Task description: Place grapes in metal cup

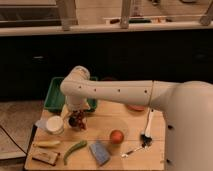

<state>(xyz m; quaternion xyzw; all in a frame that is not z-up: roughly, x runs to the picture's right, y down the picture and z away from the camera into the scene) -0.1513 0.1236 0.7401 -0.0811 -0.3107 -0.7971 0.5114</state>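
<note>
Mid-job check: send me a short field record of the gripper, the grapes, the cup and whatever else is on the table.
gripper: arm's gripper, pointing down over the left part of the wooden table, right at the grapes
grapes: small bunch of dark red-purple grapes, below the gripper, just right of the cup, not in it
grapes lifted or resting: cannot tell
cup: pale round metal cup, upright, near the table's left edge
nearby: orange-red round fruit; green tray; long green vegetable; blue sponge

Wooden table (pixel 107 126) — claw (pixel 75 114) at grapes (pixel 79 121), glossy arm (pixel 120 92)
</note>
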